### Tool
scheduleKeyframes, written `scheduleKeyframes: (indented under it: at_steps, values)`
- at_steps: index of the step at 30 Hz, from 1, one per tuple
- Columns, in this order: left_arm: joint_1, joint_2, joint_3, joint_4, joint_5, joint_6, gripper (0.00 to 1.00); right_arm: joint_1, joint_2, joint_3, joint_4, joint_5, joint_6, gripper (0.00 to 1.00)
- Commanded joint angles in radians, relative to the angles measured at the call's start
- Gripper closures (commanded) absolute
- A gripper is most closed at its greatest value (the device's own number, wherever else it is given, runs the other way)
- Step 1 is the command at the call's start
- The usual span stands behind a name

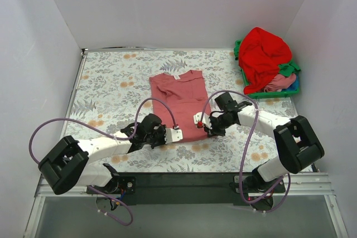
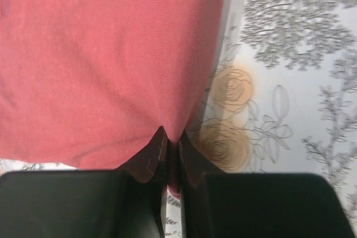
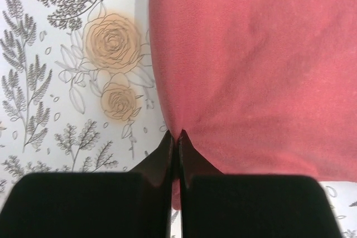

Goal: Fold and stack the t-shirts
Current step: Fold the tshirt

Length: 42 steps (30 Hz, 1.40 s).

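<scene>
The dusty rose-pink t-shirt lies folded lengthwise on the flowered cloth, collar at the far end. My left gripper is shut on its near left corner, where the cloth is pinched between the jaws. My right gripper is shut on its near right corner, gripping the shirt's edge. Both grippers sit low at the shirt's near hem. A bright red t-shirt is heaped on top of a green and a pink one in the basket at the back right.
The green plastic basket stands at the back right by the wall. White walls close in the table on three sides. The flowered tablecloth lies bare left of the shirt. Purple cables loop above both arms.
</scene>
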Motion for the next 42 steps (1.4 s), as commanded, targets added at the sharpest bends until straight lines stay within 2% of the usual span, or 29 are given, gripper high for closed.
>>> scheduleKeyframes:
  at_steps: [1,10,15,18,21,24,30,38,42]
  values:
    - [-0.024,-0.045,-0.003,-0.096,0.090,0.001,1.00,-0.014,-0.004,0.031,-0.147,-0.018,-0.028,0.99]
    - [-0.058,-0.225,0.012,-0.293,0.328,-0.002,1.00,-0.014,-0.110,0.042,-0.339,-0.078,-0.131,0.99]
    - [-0.059,-0.253,0.058,-0.360,0.365,-0.001,1.00,-0.014,-0.177,0.062,-0.359,-0.086,-0.106,0.99]
    - [-0.058,-0.248,0.068,-0.353,0.326,-0.002,1.00,-0.014,-0.175,0.123,-0.356,-0.063,-0.076,0.99]
    - [-0.041,-0.237,0.077,-0.305,0.248,-0.001,1.00,-0.014,-0.126,0.230,-0.348,-0.032,-0.047,0.99]
    - [0.017,-0.221,0.092,-0.241,0.259,0.001,1.00,-0.014,-0.047,0.316,-0.328,-0.004,-0.014,0.99]
    - [0.259,-0.168,0.143,-0.062,0.317,0.015,1.00,-0.028,0.144,0.562,-0.264,0.069,0.076,0.99]
    - [0.396,0.077,0.288,0.122,0.328,-0.002,1.00,-0.058,0.434,0.971,-0.169,0.125,0.223,0.99]
    - [0.450,0.172,0.330,0.254,0.308,-0.068,1.00,-0.067,0.558,1.091,-0.117,0.129,0.292,0.99]
